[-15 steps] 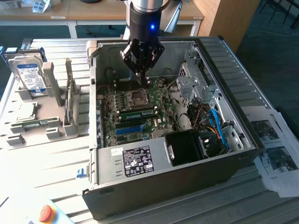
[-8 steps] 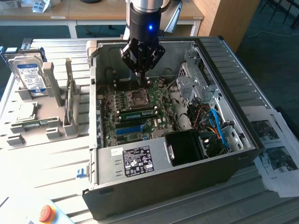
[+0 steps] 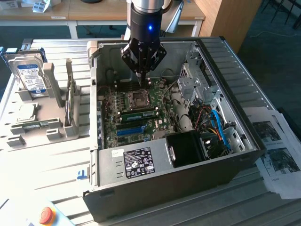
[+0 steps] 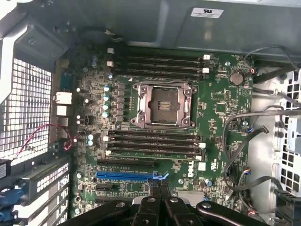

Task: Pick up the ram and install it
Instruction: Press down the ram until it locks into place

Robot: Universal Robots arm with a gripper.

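Fixtures of grey plastic (image 3: 51, 134) fill the exterior view's left, and one silver hard drive (image 3: 30, 75) with a blue-white label stands upright in them. Just below it the ram (image 3: 38, 125) lies flat in a holder, a single narrow green stick too small for its chips to be counted. One red stop button (image 3: 45, 215) sits at the lower edge, partly cut off. Next comes one open computer case (image 3: 155, 165), its motherboard (image 4: 214, 106) facing up with one empty processor socket (image 4: 162, 104) in the middle. In the wrist view two banks of memory slots (image 4: 155, 143) flank the socket, seemingly four in each, and whether any slot is filled cannot be made out. One blue expansion slot (image 4: 124, 175) lies near them. The gripper (image 3: 141, 80) hangs over the board near the socket with its fingers (image 4: 153, 209) pressed together on nothing, well apart from the ram. Further right sit one black fan shroud (image 3: 188, 148) and a tangle of black, red, orange and blue cables (image 3: 221, 129) that hides what lies beneath. Printed sheets (image 3: 275, 150) lie at the far right, cut off by the edge, their number unclear.
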